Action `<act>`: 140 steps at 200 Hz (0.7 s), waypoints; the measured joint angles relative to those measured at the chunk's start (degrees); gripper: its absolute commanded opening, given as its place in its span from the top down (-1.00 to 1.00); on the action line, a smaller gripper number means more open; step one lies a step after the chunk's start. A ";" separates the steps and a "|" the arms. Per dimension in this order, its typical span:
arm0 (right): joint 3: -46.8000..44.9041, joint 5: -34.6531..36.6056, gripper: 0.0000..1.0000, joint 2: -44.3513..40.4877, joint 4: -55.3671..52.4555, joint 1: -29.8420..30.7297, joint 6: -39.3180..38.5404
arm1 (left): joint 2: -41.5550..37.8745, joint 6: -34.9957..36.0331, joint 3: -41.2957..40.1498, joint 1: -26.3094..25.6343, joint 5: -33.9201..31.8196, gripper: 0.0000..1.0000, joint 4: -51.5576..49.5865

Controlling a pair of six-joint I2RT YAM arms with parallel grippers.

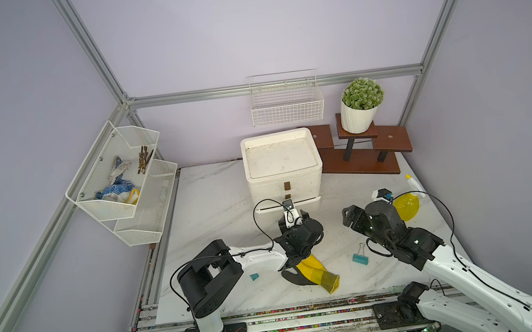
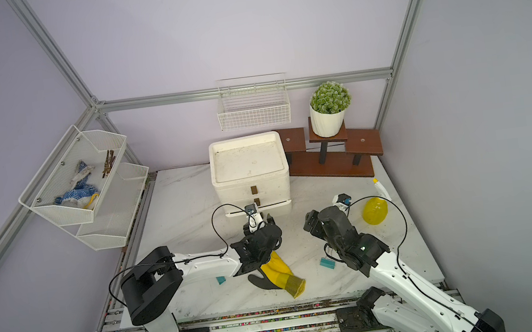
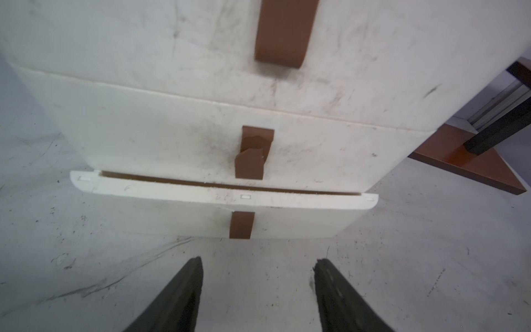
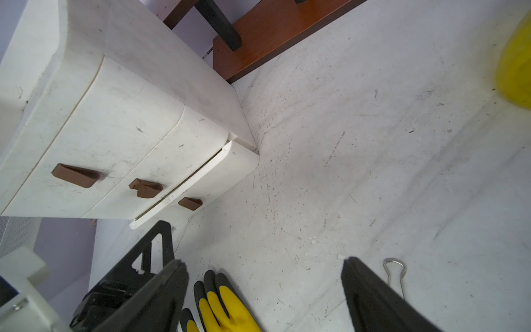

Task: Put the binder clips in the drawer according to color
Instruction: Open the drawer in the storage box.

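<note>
On the tabletop [image 1: 213,194] right of the glove [image 1: 312,273], a teal binder clip [image 1: 360,258] lies just near-side of the right pincer [image 4: 264,270], loop pointing far, so that arm's closer; the right pincer is wide open, the left partly open, both empty, left pincer [image 3: 257,264] facing the drawer [image 1: 283,178]

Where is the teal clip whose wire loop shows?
In both top views the clip lies on the table, to the right of the glove and close beside the right arm.
</note>
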 measured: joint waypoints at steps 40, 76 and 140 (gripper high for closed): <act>-0.50 -1.51 -0.80 1.22 0.61 -0.63 -1.38 | 3.52 -0.37 -3.58 0.31 0.52 -0.32 3.67; -0.70 -2.29 -0.80 0.72 1.16 -1.29 -1.86 | 10.14 3.93 -1.40 2.10 0.48 -0.32 9.94; -1.88 -2.64 -0.80 -0.39 1.11 -1.90 -1.90 | 14.45 9.40 1.36 7.23 1.97 -0.25 16.55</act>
